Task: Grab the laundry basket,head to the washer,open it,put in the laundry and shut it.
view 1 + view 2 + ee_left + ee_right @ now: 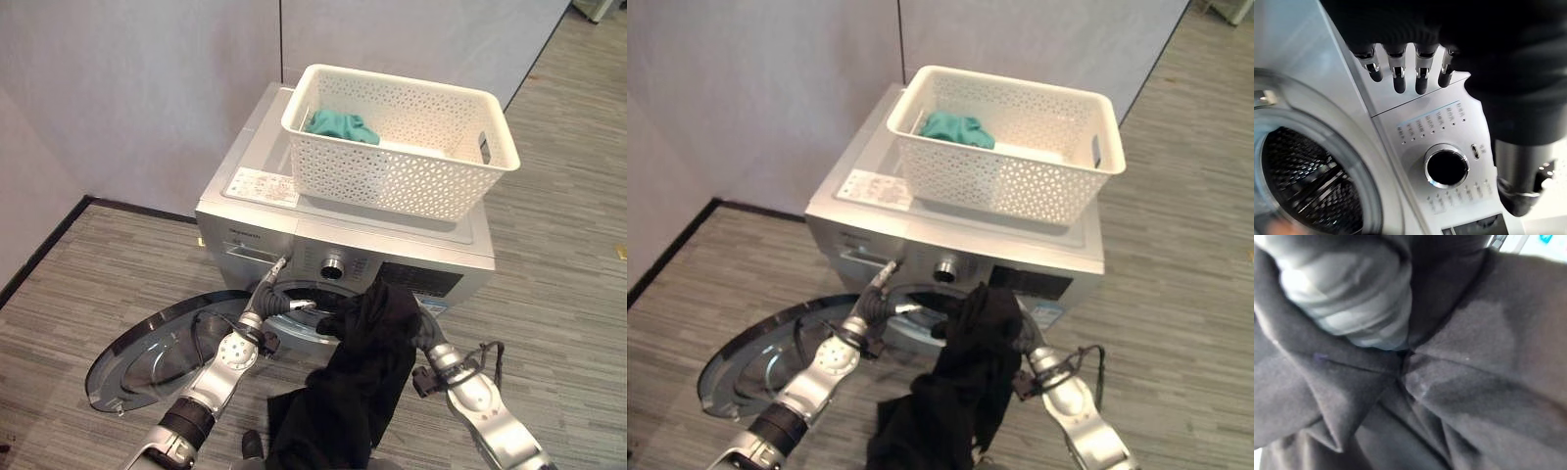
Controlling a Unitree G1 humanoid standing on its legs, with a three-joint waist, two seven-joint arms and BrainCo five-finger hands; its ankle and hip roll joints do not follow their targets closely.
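The white basket (402, 137) sits on top of the washer (294, 230) with a green cloth (341, 125) left inside, so the left hand (1400, 73) hangs open by the hole while the partly hidden right hand brings the black cloth (358, 382) there, gripped in its fingers.

You see grey wood-grain plank floor (558, 245) running across whole lower scene and off to right. Pale grey wall (137, 98) stands behind on left, meeting second pale panel (411, 39) at vertical seam near top centre. Dark baseboard strip (44, 245) runs along foot of left wall, then turns at corner and follows back wall. Far top right corner, you catch small pale object (612, 8) on floor, too little of it visible to identify.
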